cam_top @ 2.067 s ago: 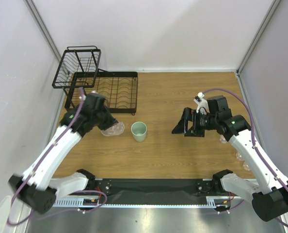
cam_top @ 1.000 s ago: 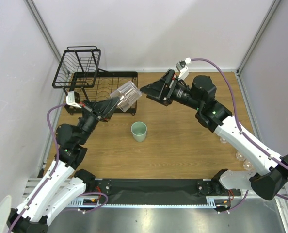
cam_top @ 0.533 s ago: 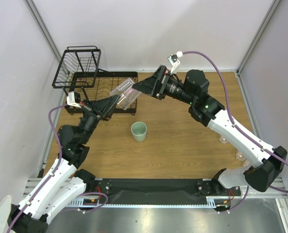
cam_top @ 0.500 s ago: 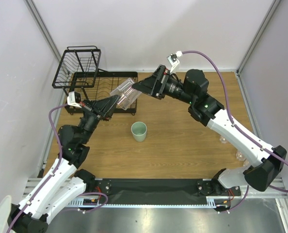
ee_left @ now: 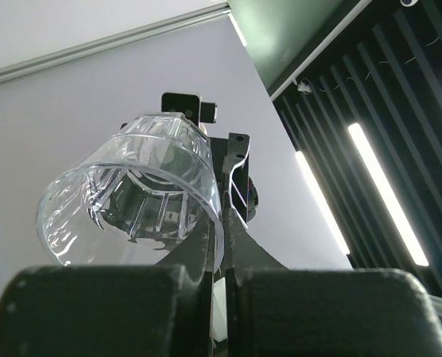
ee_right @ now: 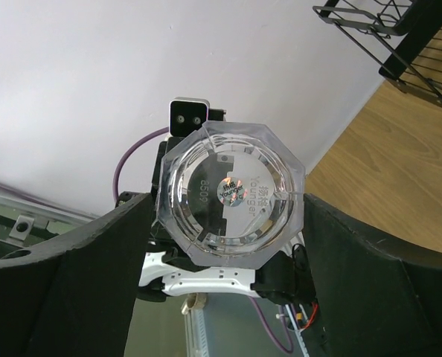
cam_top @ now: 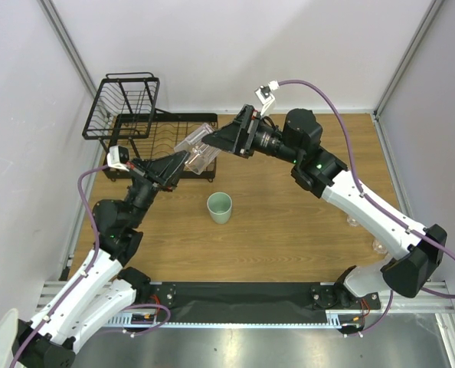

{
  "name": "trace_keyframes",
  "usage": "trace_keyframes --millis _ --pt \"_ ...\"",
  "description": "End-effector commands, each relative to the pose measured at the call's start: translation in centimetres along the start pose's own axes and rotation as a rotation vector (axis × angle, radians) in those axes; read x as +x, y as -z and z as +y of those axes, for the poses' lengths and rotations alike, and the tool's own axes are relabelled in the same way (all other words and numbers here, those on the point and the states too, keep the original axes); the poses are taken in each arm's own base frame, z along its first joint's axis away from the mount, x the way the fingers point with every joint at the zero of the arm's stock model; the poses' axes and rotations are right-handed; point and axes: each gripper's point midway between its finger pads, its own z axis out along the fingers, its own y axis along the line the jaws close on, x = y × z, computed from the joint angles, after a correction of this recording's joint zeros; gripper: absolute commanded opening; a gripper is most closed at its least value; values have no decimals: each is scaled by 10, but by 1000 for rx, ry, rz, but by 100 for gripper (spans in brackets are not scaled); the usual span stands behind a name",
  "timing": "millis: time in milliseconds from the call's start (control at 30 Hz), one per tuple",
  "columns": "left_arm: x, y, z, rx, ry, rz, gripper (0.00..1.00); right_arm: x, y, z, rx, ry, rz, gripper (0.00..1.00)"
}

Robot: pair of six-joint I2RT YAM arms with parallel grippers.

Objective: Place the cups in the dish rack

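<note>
My left gripper [cam_top: 179, 162] is shut on the rim wall of a clear glass cup [cam_top: 199, 149] and holds it tilted in the air in front of the dish rack [cam_top: 135, 123]. In the left wrist view the cup [ee_left: 132, 201] sits left of my pinched fingers [ee_left: 222, 245]. My right gripper [cam_top: 219, 141] is open at the cup's base. In the right wrist view the cup's octagonal bottom [ee_right: 232, 193] fills the gap between the two fingers [ee_right: 94, 275]. A mint-green tumbler [cam_top: 220, 208] stands upright on the table.
The rack's raised wire basket [cam_top: 124, 103] and low slotted tray [cam_top: 183, 142] are at the back left; a rack corner shows in the right wrist view [ee_right: 399, 30]. More clear cups [cam_top: 379, 246] lie by the right wall under my right arm.
My left gripper has lifted the clear cup off the table and holds it steady. My right gripper swung across from the right and closed in on the cup's base.
</note>
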Motion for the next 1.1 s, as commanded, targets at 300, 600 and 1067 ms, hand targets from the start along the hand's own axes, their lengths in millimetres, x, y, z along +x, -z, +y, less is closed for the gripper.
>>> trace_keyframes --millis 300,600,1067 --pt "7 9 -13 58 28 30 0 -8 -7 21 -63 70 -10 41" --pt "8 41 35 -121 22 21 92 -7 -12 2 31 169 18 0" --pt "-18 117 113 -746 -534 102 93 -43 -48 -94 360 581 -15 0"
